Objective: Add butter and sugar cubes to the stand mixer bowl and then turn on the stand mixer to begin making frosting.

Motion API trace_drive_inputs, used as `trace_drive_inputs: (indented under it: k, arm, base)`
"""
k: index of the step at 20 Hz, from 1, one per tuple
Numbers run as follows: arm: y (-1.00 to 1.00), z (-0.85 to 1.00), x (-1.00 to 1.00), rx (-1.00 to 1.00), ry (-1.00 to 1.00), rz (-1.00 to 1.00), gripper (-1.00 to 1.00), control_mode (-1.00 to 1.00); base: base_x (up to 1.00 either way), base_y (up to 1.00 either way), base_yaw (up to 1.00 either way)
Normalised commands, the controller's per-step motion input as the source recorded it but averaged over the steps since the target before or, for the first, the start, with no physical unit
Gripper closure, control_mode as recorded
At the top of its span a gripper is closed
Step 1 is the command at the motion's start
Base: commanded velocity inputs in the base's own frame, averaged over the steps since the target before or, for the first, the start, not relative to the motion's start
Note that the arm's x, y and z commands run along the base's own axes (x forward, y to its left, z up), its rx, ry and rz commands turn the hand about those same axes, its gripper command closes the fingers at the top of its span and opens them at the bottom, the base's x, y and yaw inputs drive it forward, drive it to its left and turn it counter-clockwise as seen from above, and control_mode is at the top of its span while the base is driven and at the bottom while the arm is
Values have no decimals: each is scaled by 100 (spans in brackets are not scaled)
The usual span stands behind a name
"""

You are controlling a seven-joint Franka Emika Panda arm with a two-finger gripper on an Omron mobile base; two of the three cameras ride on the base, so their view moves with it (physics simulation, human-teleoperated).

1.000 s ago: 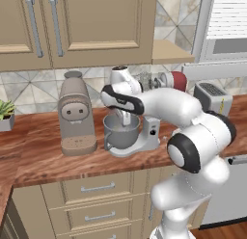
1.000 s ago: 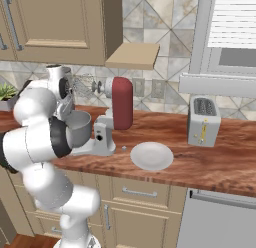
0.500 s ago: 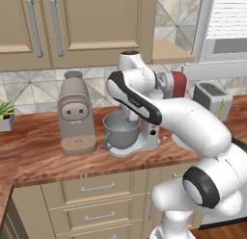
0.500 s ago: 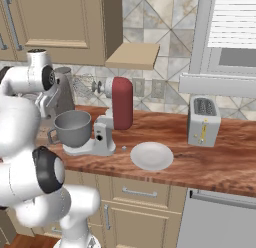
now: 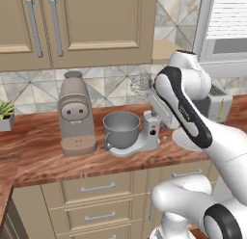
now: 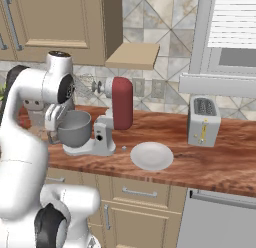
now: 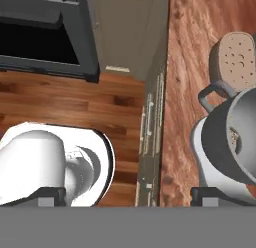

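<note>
The grey bowl (image 5: 121, 128) sits on the mixer (image 6: 114, 114) base on the tabletop (image 6: 210, 162), between the coffee machine (image 5: 75, 112) and the mixer's column, with small pale bits inside. The end effector (image 7: 127, 194) hangs above the tabletop's near edge, fingers spread wide and holding nothing. The mixer lies just beyond it, toward the wall.

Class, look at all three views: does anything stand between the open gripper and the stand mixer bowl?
Nothing visible does. In the hand view the stand mixer bowl sits at the right, just beyond one fingertip, with bare counter beside it. The whisk is tilted up clear of the bowl's mouth.
</note>
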Motion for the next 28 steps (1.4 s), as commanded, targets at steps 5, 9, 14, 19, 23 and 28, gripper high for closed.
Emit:
trace_drive_inputs:
  k: [5, 9, 14, 19, 23, 28]
  arm:
    - [-100, 19, -28, 38, 0, 0, -100, -100]
    - [-100, 4, 0, 20, -2, 5, -100, -100]
    - [-95, 0, 10, 11, 0, 1, -100, -100]
    - [-49, -19, 26, 16, 1, -15, -100, -100]
    - [-17, -46, 36, 12, 2, -37, -100, -100]
    - [-2, -57, 31, 6, 2, -43, -100, -100]
  base:
    - [0, 0, 0]
    - [0, 0, 0]
    - [0, 0, 0]
    - [0, 0, 0]
    - [0, 0, 0]
    - [0, 0, 0]
